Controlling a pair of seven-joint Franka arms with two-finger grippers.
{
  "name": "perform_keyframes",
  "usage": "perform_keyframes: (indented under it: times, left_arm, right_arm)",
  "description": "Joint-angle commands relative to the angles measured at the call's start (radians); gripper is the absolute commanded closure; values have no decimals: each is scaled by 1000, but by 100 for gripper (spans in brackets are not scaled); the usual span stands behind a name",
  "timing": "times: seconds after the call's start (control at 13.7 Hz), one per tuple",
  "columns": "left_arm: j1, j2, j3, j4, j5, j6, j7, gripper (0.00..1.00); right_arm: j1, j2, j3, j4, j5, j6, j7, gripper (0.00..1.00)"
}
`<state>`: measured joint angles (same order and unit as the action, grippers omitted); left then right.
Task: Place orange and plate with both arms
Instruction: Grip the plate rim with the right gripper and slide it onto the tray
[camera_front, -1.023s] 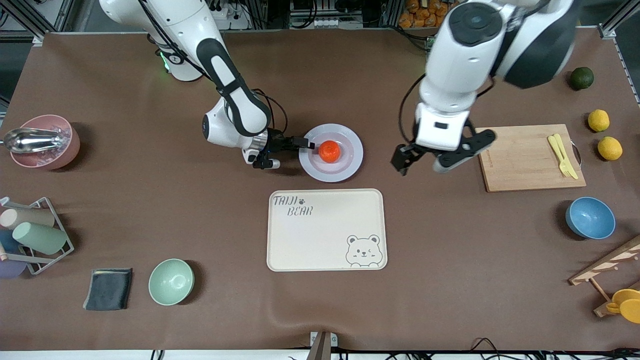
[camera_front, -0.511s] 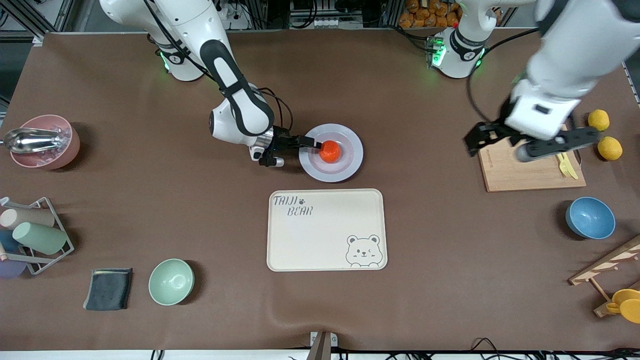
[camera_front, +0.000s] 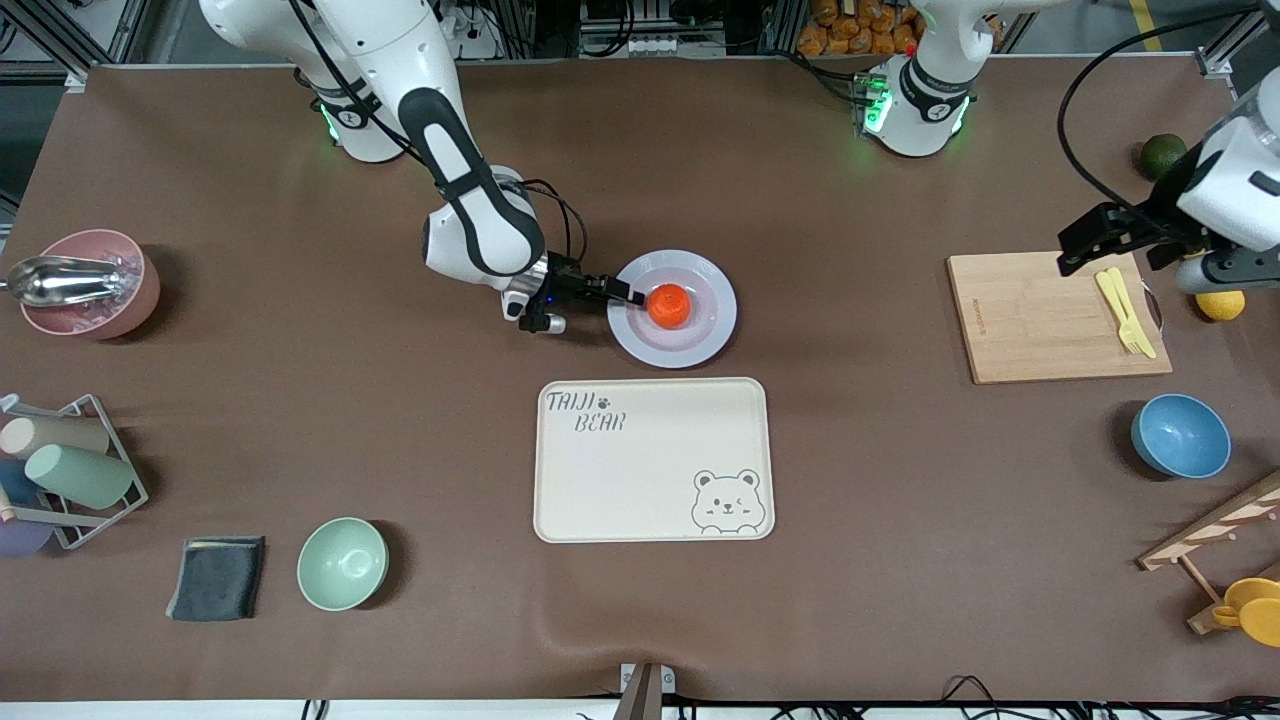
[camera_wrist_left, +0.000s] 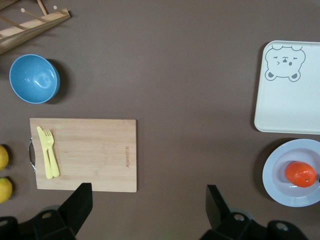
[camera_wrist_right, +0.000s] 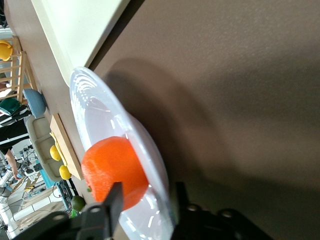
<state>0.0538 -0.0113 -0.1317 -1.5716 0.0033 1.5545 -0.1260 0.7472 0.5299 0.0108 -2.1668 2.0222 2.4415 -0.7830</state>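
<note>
— Right gripper (camera_front: 628, 294)?
— Closing on plate (camera_front: 700, 340) rim, orange (camera_front: 669, 305) on plate (cream tray (camera_front: 654, 460) nearer the camera).
— Left gripper (camera_front: 1140, 248)?
— Fingers apart, raised over cutting board (camera_front: 1040, 320) at the left arm's end.

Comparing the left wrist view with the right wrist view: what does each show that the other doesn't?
Only the left wrist view: the whole rectangular wooden cutting board with yellow plastic cutlery on it, the round blue bowl, and the open left gripper over bare tabletop.

Only the right wrist view: the right gripper at the plate's rim, one finger over the rim by the orange, the other under it.

Both: the round bright orange sitting on the glossy white-lavender plate, beside the cream bear-printed tray.
</note>
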Motion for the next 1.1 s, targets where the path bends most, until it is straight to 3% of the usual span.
perform_keyframes:
  times: [0.0, 0.58, 0.88, 1.02]
  left_arm:
    - [20, -36, 0, -18, -17, -30, 46, 0]
    - [21, -47, 0, -15, -14, -51, 48, 0]
    - [21, -45, -2, -10, -14, -51, 35, 0]
    - [21, -44, -2, -5, -16, -51, 46, 0]
  right_arm:
    - [18, 32, -6, 35, 43, 11, -41, 100]
    - [27, 12, -6, 71, 43, 22, -84, 100]
    - [29, 9, -8, 185, 41, 117, -78, 100]
    - [-23, 57, -12, 261, 29, 117, -70, 100]
